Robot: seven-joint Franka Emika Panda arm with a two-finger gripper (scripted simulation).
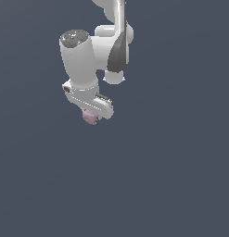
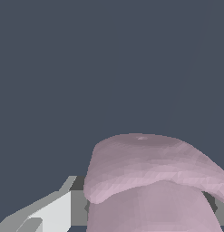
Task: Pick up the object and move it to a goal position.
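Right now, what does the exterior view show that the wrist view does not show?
Only the exterior view shows the white arm and the whole gripper, with the pale pink object small at its lower end. Only the wrist view shows the object large and close, with its lumpy surface, and one finger beside it. Both show the object at the gripper and the same plain dark grey background.

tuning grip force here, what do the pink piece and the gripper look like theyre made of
Pink piece: pale, matte and lumpy, with faceted shading and no shine; it could be soft plastic or rubber, but a render leaves that open.
Gripper: smooth white shell with soft highlights, like painted plastic or metal; the finger looks flat, grey-white and hard-edged.
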